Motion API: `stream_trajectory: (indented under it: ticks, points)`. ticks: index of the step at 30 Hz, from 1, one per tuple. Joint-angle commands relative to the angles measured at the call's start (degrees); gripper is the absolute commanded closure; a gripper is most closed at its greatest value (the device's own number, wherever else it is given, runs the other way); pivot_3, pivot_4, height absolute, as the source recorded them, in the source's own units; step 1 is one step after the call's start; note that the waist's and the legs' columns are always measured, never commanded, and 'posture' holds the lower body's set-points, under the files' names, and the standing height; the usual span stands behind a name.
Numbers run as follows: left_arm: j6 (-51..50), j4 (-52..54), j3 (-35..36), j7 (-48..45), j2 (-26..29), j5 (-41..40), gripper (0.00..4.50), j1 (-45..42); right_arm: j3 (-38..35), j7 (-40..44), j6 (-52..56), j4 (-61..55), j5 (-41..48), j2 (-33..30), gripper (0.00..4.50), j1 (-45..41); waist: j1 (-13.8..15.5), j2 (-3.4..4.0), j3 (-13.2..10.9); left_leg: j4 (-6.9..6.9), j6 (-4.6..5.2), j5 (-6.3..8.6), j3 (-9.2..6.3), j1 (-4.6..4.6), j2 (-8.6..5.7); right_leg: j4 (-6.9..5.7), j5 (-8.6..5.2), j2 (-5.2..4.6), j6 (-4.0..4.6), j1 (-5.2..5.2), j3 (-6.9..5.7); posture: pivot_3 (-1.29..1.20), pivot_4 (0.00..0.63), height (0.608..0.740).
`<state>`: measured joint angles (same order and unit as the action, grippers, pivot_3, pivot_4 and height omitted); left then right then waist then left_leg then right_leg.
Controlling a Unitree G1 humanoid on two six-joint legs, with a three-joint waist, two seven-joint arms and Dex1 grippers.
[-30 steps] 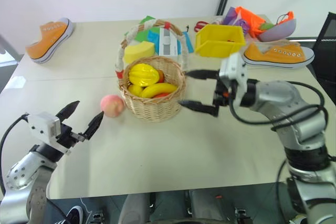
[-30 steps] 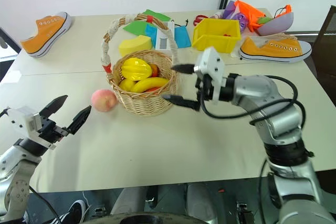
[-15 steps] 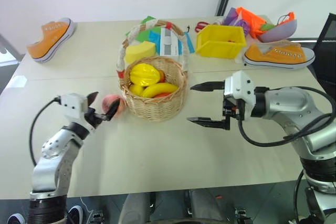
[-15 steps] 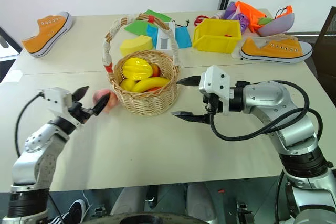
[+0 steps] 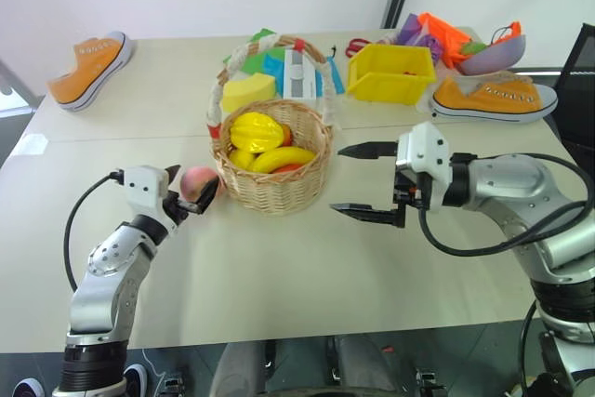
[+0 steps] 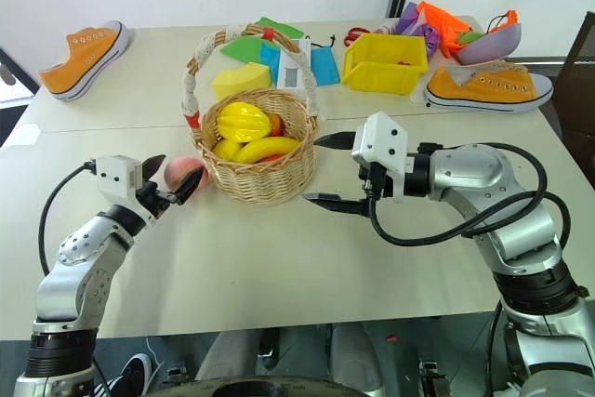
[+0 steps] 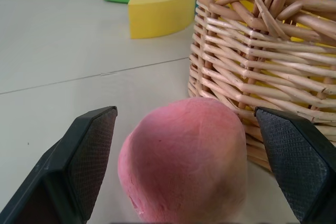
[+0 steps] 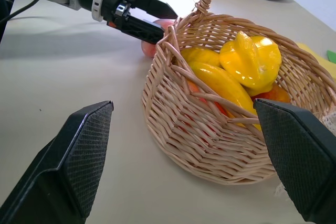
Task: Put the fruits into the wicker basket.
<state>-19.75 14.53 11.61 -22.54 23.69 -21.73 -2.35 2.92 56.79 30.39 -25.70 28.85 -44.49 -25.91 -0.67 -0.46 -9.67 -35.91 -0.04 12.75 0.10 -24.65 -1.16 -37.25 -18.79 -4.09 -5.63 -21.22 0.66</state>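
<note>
No readable text, labels, brands or numbers anywhere. The white card (image 5: 294, 74) behind the basket has a grey patch, too small to read. Orange sneakers (image 5: 491, 97) show no legible logo.

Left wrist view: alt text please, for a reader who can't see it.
A pink-orange round toy peach sits on the beige table between two open black fingers, beside the tan woven wicker basket holding yellow fruit. A pale yellow wedge-shaped block lies farther back.
</note>
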Motion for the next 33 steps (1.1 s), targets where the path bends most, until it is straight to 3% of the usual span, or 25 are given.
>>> stream_trajectory:
  ticks: [1, 3, 6, 8, 9, 16, 22, 24, 26, 33]
  points:
    - [-0.68, 1.41, -0.04, 0.08, 0.70, 1.00, 0.00, 1.03, -0.23, -0.08, -0.70, -0.78, 0.12, 0.58, 0.04, -1.37, -0.06, 0.00, 0.00, 0.00, 0.00, 0.00, 0.00, 0.00, 0.00, 0.00, 0.00, 0.00, 0.00, 0.00, 0.00, 0.00, 0.150, 0.740]
    - [-0.12, 1.27, -0.22, 0.34, 0.88, 2.25, 0.00, 1.52, -0.15, 0.02, -0.74, -0.52, 0.02, 0.66, 0.04, -1.58, -0.08, 0.00, 0.00, 0.00, 0.00, 0.00, 0.00, 0.00, 0.00, -0.01, 0.00, 0.00, 0.00, -0.01, 0.00, 0.00, 0.150, 0.740]
    - [0.57, 1.04, 0.37, 0.61, 0.51, 2.75, 0.84, 1.65, 0.03, 0.07, -0.93, -0.14, -0.23, 0.77, 0.00, -1.78, -0.01, 0.00, 0.00, 0.00, 0.00, 0.00, 0.00, 0.00, 0.00, -0.02, 0.00, 0.00, 0.00, -0.02, 0.00, 0.00, 0.150, 0.740]
    - [-0.13, 1.41, 0.83, 0.69, 0.28, 2.30, 1.81, 1.71, 0.17, 0.08, -0.98, 0.06, -0.37, 0.86, 0.00, -1.98, 0.04, 0.00, 0.00, -0.01, 0.00, 0.00, 0.00, 0.00, 0.00, -0.01, 0.00, 0.00, 0.00, 0.00, 0.00, 0.00, 0.150, 0.740]
    - [0.25, 1.68, 1.14, 0.16, 0.21, 1.76, 2.06, 1.71, 0.24, 0.08, -0.99, 0.20, -0.45, 0.94, 0.00, -2.14, 0.04, 0.00, 0.00, -0.02, 0.00, 0.00, 0.00, 0.00, 0.00, -0.01, 0.00, 0.00, 0.00, 0.00, 0.00, 0.00, 0.150, 0.740]
    - [1.26, 6.26, 6.14, -2.95, 1.91, -2.53, 2.10, 3.67, -1.15, -0.22, -0.57, 1.19, 0.50, 1.24, 0.00, -2.60, -0.13, 0.00, 0.00, -0.02, 0.00, 0.00, 0.00, 0.00, 0.00, -0.02, 0.00, -0.01, 0.00, -0.01, 0.00, 0.00, 0.150, 0.740]
    - [-5.04, 21.62, 15.40, -17.79, 7.59, -29.08, 2.10, 14.36, -6.38, -1.44, 2.12, 2.44, 5.35, 1.43, 0.00, -2.65, -0.26, 0.00, 0.01, 0.01, -0.01, 0.01, 0.00, -0.01, 0.02, -0.01, -0.01, -0.01, 0.03, -0.03, 0.00, 0.00, 0.150, 0.740]
    - [-8.50, 24.00, 16.62, -18.27, 9.78, -38.75, 2.10, 14.87, -6.41, -1.58, 2.14, 2.78, 5.42, 1.45, 0.00, -2.47, -0.08, 0.02, 0.00, 0.01, -0.02, 0.01, 0.00, -0.01, 0.02, 0.02, -0.04, -0.02, 0.07, 0.01, 0.00, 0.00, 0.150, 0.740]
    - [-9.28, 24.35, 15.14, -15.38, 10.30, -39.93, 2.10, 12.57, -6.07, -1.64, 2.62, 2.76, 5.61, 1.57, 0.00, -2.32, 0.21, 0.07, -0.01, -0.09, -0.02, 0.01, 0.00, 0.00, 0.02, 0.01, -0.12, -0.03, 0.22, 0.05, -0.01, 0.00, 0.150, 0.740]
    - [-10.10, 19.50, -0.87, 1.92, 1.69, -26.51, 2.10, -6.42, -5.78, -2.01, 3.75, 2.43, 6.17, 1.87, 0.00, -2.60, 0.07, -0.03, 0.02, -0.34, 0.13, 0.00, 0.00, 0.14, -0.08, 0.02, 0.02, -0.02, 0.03, 0.39, 0.00, 0.00, 0.150, 0.740]
